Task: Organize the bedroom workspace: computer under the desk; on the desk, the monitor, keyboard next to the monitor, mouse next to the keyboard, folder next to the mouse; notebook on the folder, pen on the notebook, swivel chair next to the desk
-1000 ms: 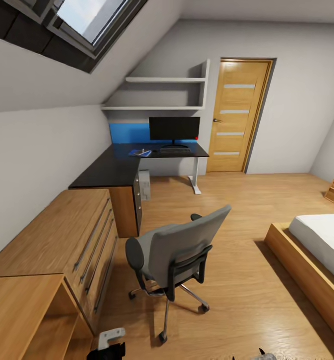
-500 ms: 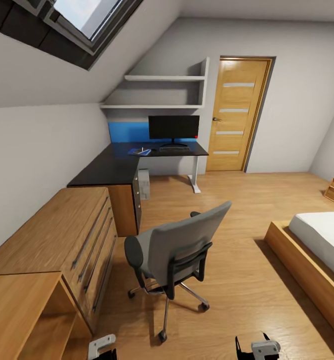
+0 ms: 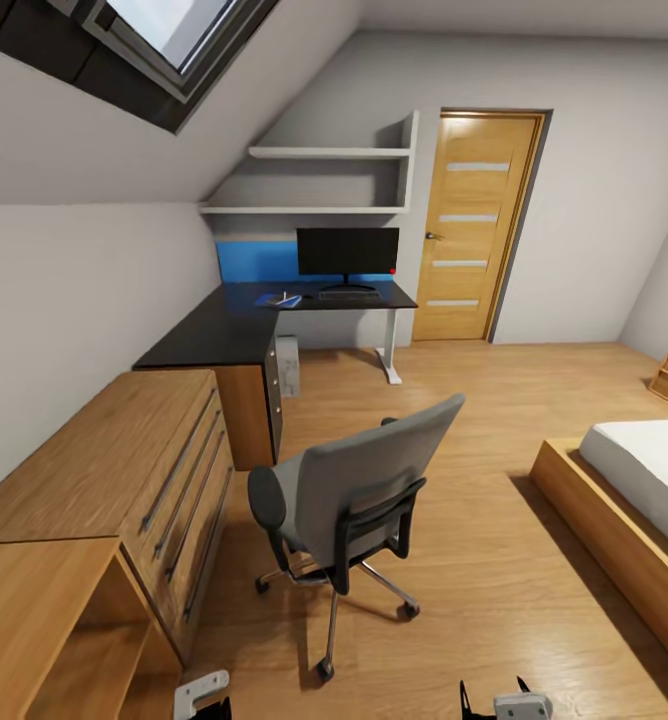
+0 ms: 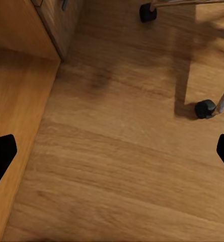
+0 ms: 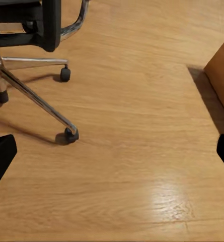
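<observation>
At the near edge of the head view, the left claw (image 3: 202, 693) and the right claw (image 3: 504, 703) hang low over the light wood floor (image 3: 494, 560), both with fingers spread apart and empty. Just ahead stands the grey swivel chair with black armrests and chrome castor base (image 3: 349, 495), well apart from the glossy black bench with white legs (image 3: 244, 325). On the bench sit the wide black monitor (image 3: 347, 252), the slim dark keyboard (image 3: 350, 294) before it, and the bright blue folder (image 3: 277, 299). The pale grey computer tower (image 3: 289, 366) stands beneath.

Even bright daylight, soft shadows, floor (image 5: 167, 201) glare.
</observation>
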